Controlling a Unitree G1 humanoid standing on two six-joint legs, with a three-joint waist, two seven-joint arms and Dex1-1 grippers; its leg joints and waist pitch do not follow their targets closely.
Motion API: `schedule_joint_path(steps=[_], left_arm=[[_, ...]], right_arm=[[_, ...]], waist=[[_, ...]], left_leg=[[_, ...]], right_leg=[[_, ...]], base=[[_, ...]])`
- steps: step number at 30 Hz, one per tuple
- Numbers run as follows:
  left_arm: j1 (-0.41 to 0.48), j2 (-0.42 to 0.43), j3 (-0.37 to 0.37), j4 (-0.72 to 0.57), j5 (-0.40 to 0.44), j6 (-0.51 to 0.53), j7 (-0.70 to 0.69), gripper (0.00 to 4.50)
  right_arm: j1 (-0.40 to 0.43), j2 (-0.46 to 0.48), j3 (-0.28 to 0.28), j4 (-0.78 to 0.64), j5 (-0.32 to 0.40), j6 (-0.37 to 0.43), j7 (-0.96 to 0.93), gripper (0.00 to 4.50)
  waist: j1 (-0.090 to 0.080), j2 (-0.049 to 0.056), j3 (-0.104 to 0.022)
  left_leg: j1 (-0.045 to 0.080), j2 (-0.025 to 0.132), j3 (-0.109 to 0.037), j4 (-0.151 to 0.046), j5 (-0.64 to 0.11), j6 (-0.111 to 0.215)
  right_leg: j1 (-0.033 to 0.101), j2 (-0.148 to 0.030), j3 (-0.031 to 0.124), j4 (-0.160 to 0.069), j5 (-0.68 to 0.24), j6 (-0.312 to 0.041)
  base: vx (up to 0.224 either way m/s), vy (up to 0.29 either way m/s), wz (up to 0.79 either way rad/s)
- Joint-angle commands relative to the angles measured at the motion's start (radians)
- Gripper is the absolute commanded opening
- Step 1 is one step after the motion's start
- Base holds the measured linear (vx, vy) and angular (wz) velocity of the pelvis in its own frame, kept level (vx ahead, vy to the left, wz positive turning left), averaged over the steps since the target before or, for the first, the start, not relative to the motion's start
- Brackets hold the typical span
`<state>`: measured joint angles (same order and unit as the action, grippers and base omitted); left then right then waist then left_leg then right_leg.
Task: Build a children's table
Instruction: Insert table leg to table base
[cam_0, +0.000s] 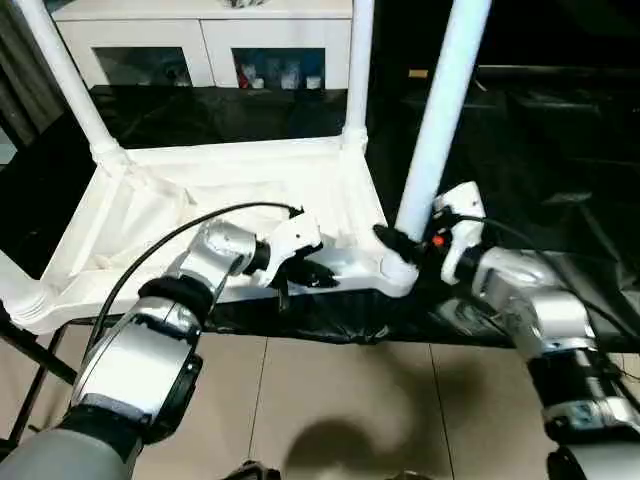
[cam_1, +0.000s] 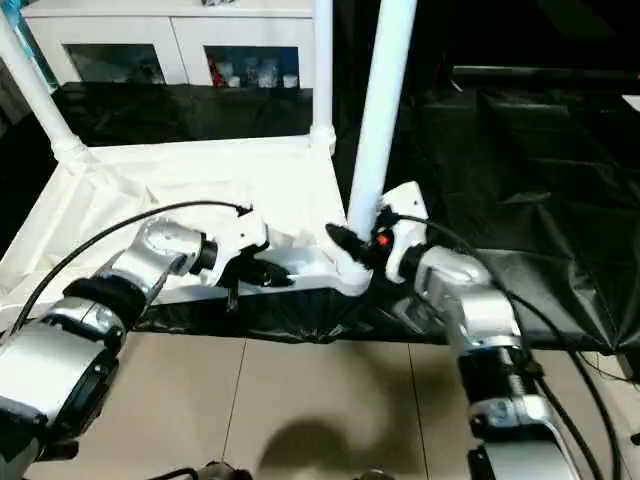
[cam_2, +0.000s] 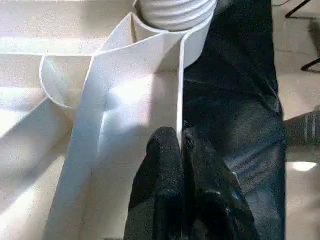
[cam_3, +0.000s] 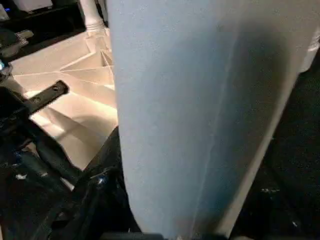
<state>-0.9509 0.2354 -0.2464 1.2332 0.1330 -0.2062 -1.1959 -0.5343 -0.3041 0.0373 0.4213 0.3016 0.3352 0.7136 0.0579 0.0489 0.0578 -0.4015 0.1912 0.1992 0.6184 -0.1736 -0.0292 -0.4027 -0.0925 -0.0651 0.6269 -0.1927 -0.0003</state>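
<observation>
Your children's table (cam_0: 250, 200) lies upside down on the black-sheeted counter (cam_0: 560, 150), legs pointing up. Your left gripper (cam_2: 181, 150) has its fingers clenched on the thin near edge wall of the tabletop. Your right gripper (cam_0: 395, 240) grasps the near-corner leg (cam_0: 440, 110) just above its socket.

The small plastic children's table (cam_0: 200, 215), upside down at centre frame, is plain white, its ribbed underside shading to cream. Its long tubular legs (cam_0: 445, 110) are white too. Beneath it, the work table's crinkled plastic sheet (cam_0: 560, 150) is glossy black. The glass-door cabinet (cam_0: 200, 45) at the upper left is white. The tiled floor (cam_0: 340, 400) along the bottom is beige. Both forearms (cam_0: 135, 365) are silver with black bands.
</observation>
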Motion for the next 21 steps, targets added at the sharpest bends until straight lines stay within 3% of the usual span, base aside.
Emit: schedule_joint_path(steps=[1,2,3,4,5,6,10,14,17,18,19,20,21], left_arm=[[0.024,0.018,0.004,-0.003,0.008,0.000,-0.017,0.00],[0.026,0.020,0.005,-0.005,0.008,0.001,-0.018,0.00],[0.030,0.023,0.006,-0.008,0.010,-0.003,-0.011,0.00],[0.030,0.024,0.007,-0.009,0.011,-0.004,-0.009,0.00],[0.034,0.027,0.007,-0.014,0.011,-0.007,-0.005,0.00],[0.035,0.028,0.007,-0.015,0.011,-0.008,-0.005,0.00],[0.043,0.031,0.011,-0.023,0.001,-0.010,-0.015,0.00],[0.050,0.034,0.016,-0.032,0.000,-0.014,-0.007,0.00],[0.052,0.034,0.017,-0.035,-0.002,-0.012,-0.007,0.00],[0.053,0.034,0.017,-0.036,-0.002,-0.012,-0.007,0.00],[0.053,0.034,0.017,-0.036,-0.002,-0.012,-0.006,0.00],[0.054,0.032,0.017,-0.037,0.001,-0.013,0.005,0.00],[0.055,0.031,0.018,-0.038,0.003,-0.013,0.011,0.00]], right_arm=[[-0.002,0.002,0.019,0.043,-0.018,0.011,0.017,1.91],[-0.004,0.001,0.024,0.047,-0.019,0.013,0.023,1.91],[-0.006,0.000,0.031,0.056,-0.022,0.015,0.037,1.91],[-0.006,0.000,0.032,0.057,-0.022,0.015,0.040,1.91],[-0.007,0.000,0.034,0.061,-0.023,0.015,0.053,1.91],[-0.006,0.001,0.034,0.062,-0.023,0.015,0.054,1.91],[-0.003,0.013,0.010,0.077,-0.006,0.011,0.045,1.91],[0.019,0.032,-0.057,0.090,0.046,0.008,0.030,1.91],[0.037,0.042,-0.108,0.107,0.080,-0.001,0.016,1.91],[0.038,0.042,-0.112,0.108,0.083,-0.002,0.015,1.91],[0.044,0.044,-0.119,0.111,0.087,-0.007,0.014,1.91],[0.073,0.056,-0.142,0.115,0.101,-0.030,0.014,1.91],[0.087,0.062,-0.151,0.115,0.106,-0.041,0.016,1.91]], waist=[[0.006,-0.024,-0.080],[0.006,-0.022,-0.079],[0.005,-0.030,-0.079],[0.006,-0.028,-0.079],[0.005,-0.037,-0.079],[0.006,-0.034,-0.079],[0.005,-0.039,-0.078],[0.006,-0.037,-0.078],[0.006,-0.041,-0.078],[0.007,-0.035,-0.079],[0.006,-0.038,-0.078],[0.008,-0.031,-0.078],[0.008,-0.033,-0.077]], left_leg=[[0.026,0.038,-0.018,-0.070,-0.155,0.073],[0.026,0.038,-0.018,-0.071,-0.160,0.070],[0.025,0.040,-0.019,-0.072,-0.159,0.068],[0.026,0.040,-0.019,-0.072,-0.158,0.068],[0.025,0.040,-0.018,-0.072,-0.160,0.069],[0.026,0.040,-0.018,-0.073,-0.161,0.069],[0.028,0.041,-0.018,-0.075,-0.162,0.061],[0.031,0.044,-0.019,-0.078,-0.183,0.046],[0.030,0.043,-0.018,-0.077,-0.183,0.050],[0.031,0.043,-0.018,-0.077,-0.183,0.049],[0.030,0.044,-0.018,-0.077,-0.182,0.048],[0.031,0.044,-0.018,-0.077,-0.186,0.046],[0.032,0.044,-0.017,-0.078,-0.195,0.045]], right_leg=[[0.052,-0.061,0.038,-0.069,-0.093,-0.292],[0.051,-0.061,0.038,-0.072,-0.101,-0.288],[0.053,-0.062,0.039,-0.071,-0.098,-0.287],[0.052,-0.062,0.039,-0.070,-0.095,-0.287],[0.052,-0.062,0.039,-0.070,-0.096,-0.287],[0.051,-0.062,0.039,-0.070,-0.099,-0.286],[0.050,-0.063,0.040,-0.071,-0.104,-0.284],[0.049,-0.064,0.042,-0.070,-0.089,-0.294],[0.050,-0.065,0.041,-0.070,-0.078,-0.297],[0.051,-0.066,0.041,-0.070,-0.078,-0.298],[0.050,-0.064,0.041,-0.070,-0.076,-0.298],[0.049,-0.065,0.041,-0.070,-0.075,-0.298],[0.047,-0.065,0.042,-0.073,-0.079,-0.298]], base=[[0.000,0.000,0.00],[0.000,0.000,0.00],[0.000,0.000,0.00],[0.000,0.000,0.00],[0.000,0.000,0.00],[0.000,0.000,0.00],[0.000,0.000,0.00],[0.000,0.000,0.00],[0.000,0.000,0.00],[0.000,0.000,0.00],[0.000,0.000,0.00],[0.000,0.000,0.00],[0.000,0.000,0.00]])
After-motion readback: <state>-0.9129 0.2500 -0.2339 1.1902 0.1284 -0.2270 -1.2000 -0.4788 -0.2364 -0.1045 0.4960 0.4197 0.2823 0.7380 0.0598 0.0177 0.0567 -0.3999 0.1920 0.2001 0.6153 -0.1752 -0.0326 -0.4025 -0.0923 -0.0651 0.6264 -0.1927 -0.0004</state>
